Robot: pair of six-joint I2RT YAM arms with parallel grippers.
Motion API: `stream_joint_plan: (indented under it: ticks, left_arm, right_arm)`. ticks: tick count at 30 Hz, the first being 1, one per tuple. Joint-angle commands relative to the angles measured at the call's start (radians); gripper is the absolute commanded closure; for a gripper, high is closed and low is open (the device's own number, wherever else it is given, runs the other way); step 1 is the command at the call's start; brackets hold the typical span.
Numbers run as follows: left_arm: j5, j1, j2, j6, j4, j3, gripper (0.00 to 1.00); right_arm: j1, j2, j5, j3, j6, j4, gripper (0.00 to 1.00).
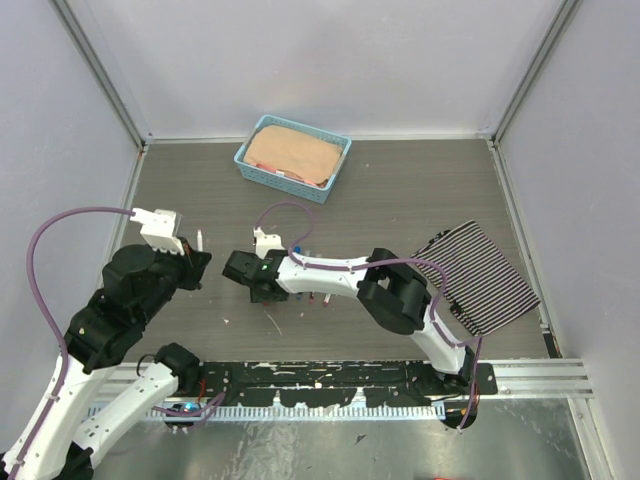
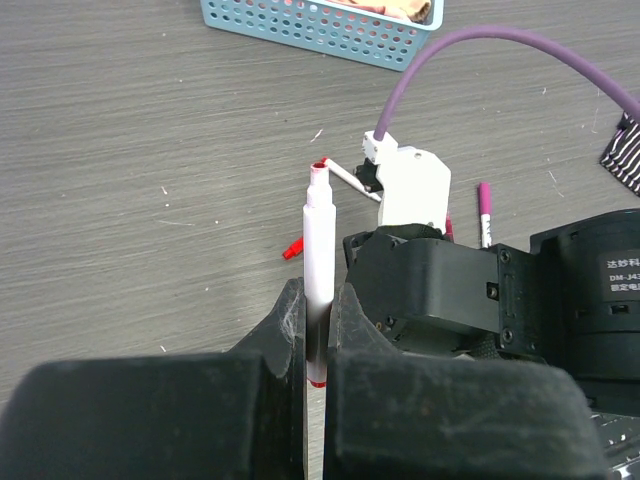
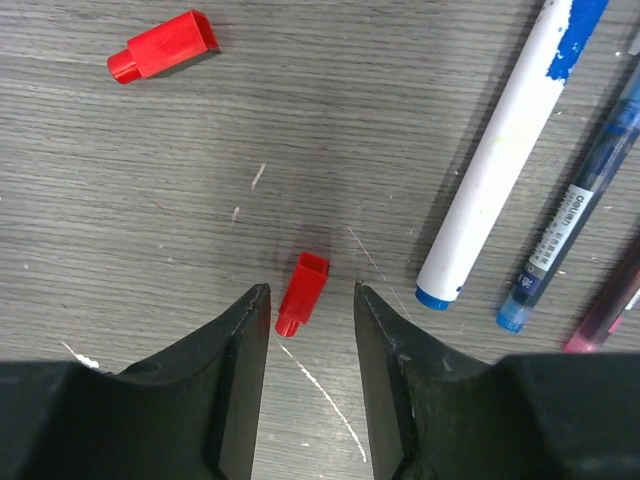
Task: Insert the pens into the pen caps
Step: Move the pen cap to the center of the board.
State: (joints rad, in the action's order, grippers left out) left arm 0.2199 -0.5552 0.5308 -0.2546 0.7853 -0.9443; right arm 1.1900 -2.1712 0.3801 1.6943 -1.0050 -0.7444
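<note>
My left gripper (image 2: 318, 305) is shut on a white pen (image 2: 319, 240) with a red tip, held above the table; the pair also show in the top view (image 1: 198, 250). My right gripper (image 3: 311, 293) is open and low over the table, its jaws on either side of a small red cap (image 3: 302, 291) without touching it. A second red cap (image 3: 163, 45) lies further off to the left. A white pen with blue ends (image 3: 505, 165), a blue pen (image 3: 580, 205) and a pinkish pen (image 3: 610, 310) lie to the right of the jaws.
A blue basket (image 1: 262, 171) holding a tan cloth stands at the back. A striped black-and-white mat (image 1: 485, 275) lies at the right. A magenta pen (image 2: 485, 210) lies beyond the right arm's wrist. The right arm (image 1: 330, 272) stretches across the middle.
</note>
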Motion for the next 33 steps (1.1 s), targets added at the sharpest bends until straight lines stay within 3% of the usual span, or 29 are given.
stream_joint_plan:
  ticks: [1, 14, 19, 25, 29, 33]
  left_arm:
    - [0.012, -0.005, -0.014, 0.011, -0.004, 0.009, 1.0]
    - [0.016, -0.005, -0.011, 0.013, -0.006, 0.011, 1.0]
    - [0.023, -0.005, -0.006, 0.014, -0.006, 0.012, 1.0]
    - [0.002, -0.005, 0.002, 0.015, -0.017, 0.015, 1.0]
    - [-0.004, -0.005, 0.015, 0.018, -0.023, 0.018, 1.0]
    - [-0.005, -0.005, 0.028, 0.021, -0.023, 0.018, 1.0]
  right_arm:
    - [-0.001, -0.014, 0.02, 0.061, -0.01, -0.007, 0.56]
    - [-0.003, -0.047, 0.019, 0.079, 0.036, -0.042, 0.81]
    - [0.032, 0.039, -0.017, 0.045, 0.233, 0.044, 0.87]
    - [0.049, 0.336, -0.208, -0.291, 0.454, 0.214, 0.89]
    - [0.048, 0.485, -0.155, -0.495, 0.466, 0.19, 0.91]
    - [0.015, 0.611, -0.083, -0.677, 0.363, 0.153, 0.91]
